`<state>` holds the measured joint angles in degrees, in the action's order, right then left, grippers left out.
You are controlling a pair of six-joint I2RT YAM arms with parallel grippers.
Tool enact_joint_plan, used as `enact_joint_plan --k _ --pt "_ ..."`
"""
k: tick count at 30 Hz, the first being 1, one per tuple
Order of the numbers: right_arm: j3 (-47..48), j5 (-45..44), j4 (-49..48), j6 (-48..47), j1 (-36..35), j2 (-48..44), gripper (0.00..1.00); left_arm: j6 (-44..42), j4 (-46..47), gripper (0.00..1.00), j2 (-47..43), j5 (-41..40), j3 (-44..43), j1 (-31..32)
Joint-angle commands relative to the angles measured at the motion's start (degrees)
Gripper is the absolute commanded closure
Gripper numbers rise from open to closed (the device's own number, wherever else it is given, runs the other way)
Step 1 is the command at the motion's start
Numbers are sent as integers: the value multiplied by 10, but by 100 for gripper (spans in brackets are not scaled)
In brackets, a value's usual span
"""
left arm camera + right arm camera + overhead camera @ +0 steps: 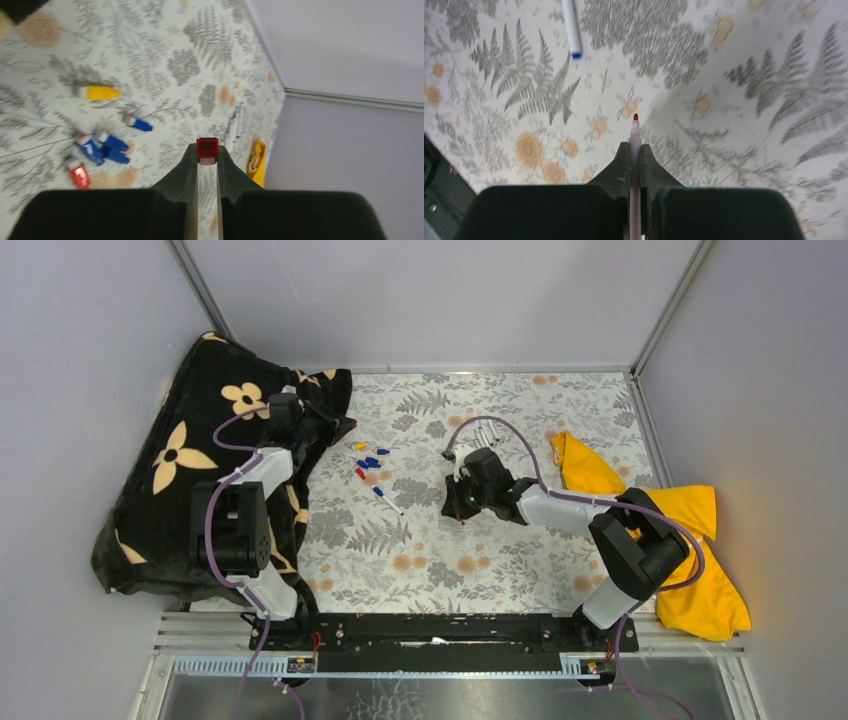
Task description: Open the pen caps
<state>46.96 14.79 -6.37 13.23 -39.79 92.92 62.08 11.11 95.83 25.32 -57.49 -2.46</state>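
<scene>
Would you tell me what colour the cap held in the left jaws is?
The cap is red; it shows best in the left wrist view.

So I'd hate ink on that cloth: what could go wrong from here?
The uncapped red pen in the right gripper points its bare tip at the tablecloth; lowered, it might mark it. The red cap sits only at the very tips of the left gripper, so it could slip out.

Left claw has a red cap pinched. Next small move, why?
Probably lower the left claw and release the red cap by the loose caps: it is already off, and the right claw grips the pen with its red tip bare.
</scene>
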Motion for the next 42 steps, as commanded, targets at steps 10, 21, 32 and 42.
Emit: enact_joint_plan --k 10,21,32,42 --pt "162 -133 14 -87 45 115 100 -91 -195 87 4 -82 3 16" --pt "216 -175 -1 -147 81 199 100 -60 -172 72 19 -80 71 36" --pt "245 -206 6 -169 97 241 89 -39 -131 65 28 -73 109 37" --pt "251 -228 11 -178 98 232 57 -41 -147 60 -32 -70 96 39"
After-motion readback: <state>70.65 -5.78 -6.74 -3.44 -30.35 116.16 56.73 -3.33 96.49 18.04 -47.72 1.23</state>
